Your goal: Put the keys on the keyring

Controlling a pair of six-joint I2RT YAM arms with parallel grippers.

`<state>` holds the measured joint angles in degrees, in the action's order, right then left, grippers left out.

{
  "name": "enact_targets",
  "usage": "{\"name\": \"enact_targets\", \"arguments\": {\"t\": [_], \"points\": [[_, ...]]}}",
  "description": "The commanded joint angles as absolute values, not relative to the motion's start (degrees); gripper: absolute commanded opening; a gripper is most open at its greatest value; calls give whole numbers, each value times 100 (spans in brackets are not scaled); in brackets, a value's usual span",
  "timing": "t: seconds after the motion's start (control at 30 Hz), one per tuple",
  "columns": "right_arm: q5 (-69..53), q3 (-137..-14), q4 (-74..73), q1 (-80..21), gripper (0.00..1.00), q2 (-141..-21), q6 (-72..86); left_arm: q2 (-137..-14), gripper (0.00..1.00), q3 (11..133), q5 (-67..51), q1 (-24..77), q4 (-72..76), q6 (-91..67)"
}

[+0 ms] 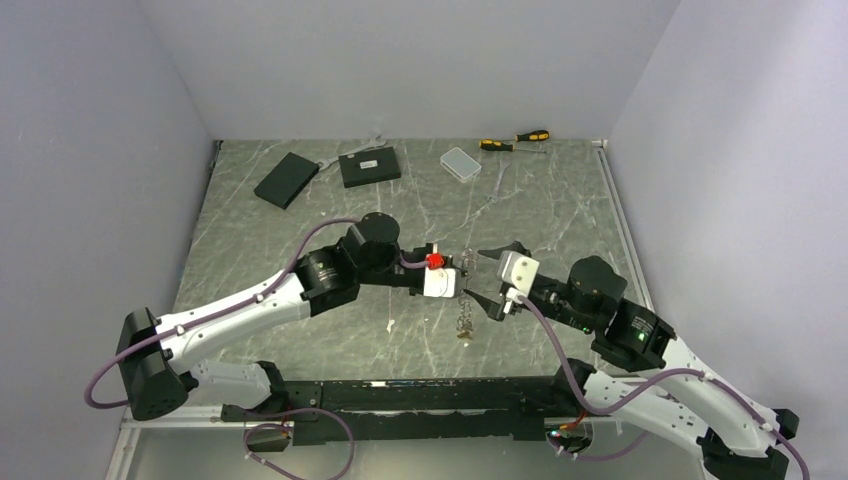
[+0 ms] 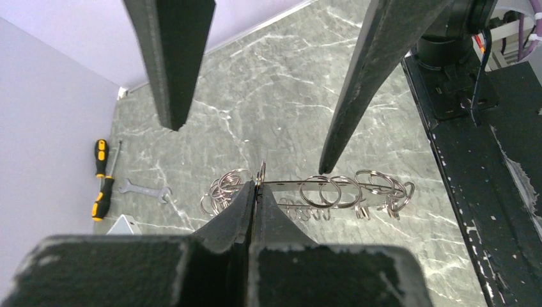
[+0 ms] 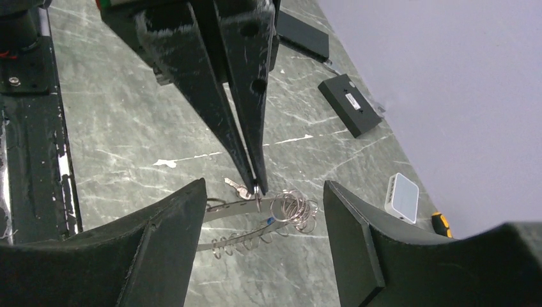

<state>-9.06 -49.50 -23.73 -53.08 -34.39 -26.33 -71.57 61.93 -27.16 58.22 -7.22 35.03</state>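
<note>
1. The keyring (image 2: pixel 300 184), a thin metal loop with one straight side and one wavy side, is held at the left fingers' tips above the bench (image 1: pixel 560 210). Whether its low end touches the bench cannot be told.
2. Small split rings (image 2: pixel 225 187) are bunched just beside the pinch point, and more are strung along the straight side.
3. One small silvery key (image 3: pixel 235 187) is seen just beside the pinch. Whether it hangs or lies flat cannot be told.
4. The left fingers (image 2: pixel 254 199) are closed tight, with a ring of the keyring pinched between the tips.
5. The right fingers (image 1: pixel 482 298) are spread wide and nothing is gripped. Both are placed to the right of the keyring, apart from it.
6. A clear plastic box (image 1: pixel 461 163) is set at the far side. Its contents cannot be made out.
7. Two flat black boxes (image 1: pixel 369 167) are laid to the far left. A white label is carried by the nearer one, but its writing is too small to be read.
8. Two yellow-handled screwdrivers (image 1: pixel 515 140) and a small wrench (image 2: pixel 146 190) are laid by the back wall.
</note>
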Motion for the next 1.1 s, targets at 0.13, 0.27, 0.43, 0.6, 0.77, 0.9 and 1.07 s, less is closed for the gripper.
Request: {"name": "enact_targets", "arguments": {"t": [0.13, 0.27, 0.43, 0.6, 0.77, 0.9, 1.07], "points": [[-1127, -4743, -1766, -5329, 65, -3093, -2730, -6760, 0, 6085, -2859, 5854, 163, 3682], [-1222, -4754, -1874, -5335, 64, -3113, -2773, -6683, 0, 6067, -2837, 5854, 205, 3659], [-1227, -4662, -1805, -5335, 59, -3111, -2803, -6617, 0, 6056, -2877, 5854, 328, 3580], [-1180, -4598, -1773, -5335, 51, -3070, -2846, -6537, 0, 6029, -2896, 5854, 427, 3486], [-1121, -4596, -1787, -5333, 43, -3086, -2879, -6483, 0, 6008, -2937, 5854, 502, 3388], [-1067, -4597, -1683, -5335, 39, -3082, -2905, -6478, 0, 5986, -2992, 5854, 583, 3332], [-1038, -4648, -1570, -5334, 37, -3110, -2942, -6470, 0, 5985, -3032, 5854, 606, 3309]]}}
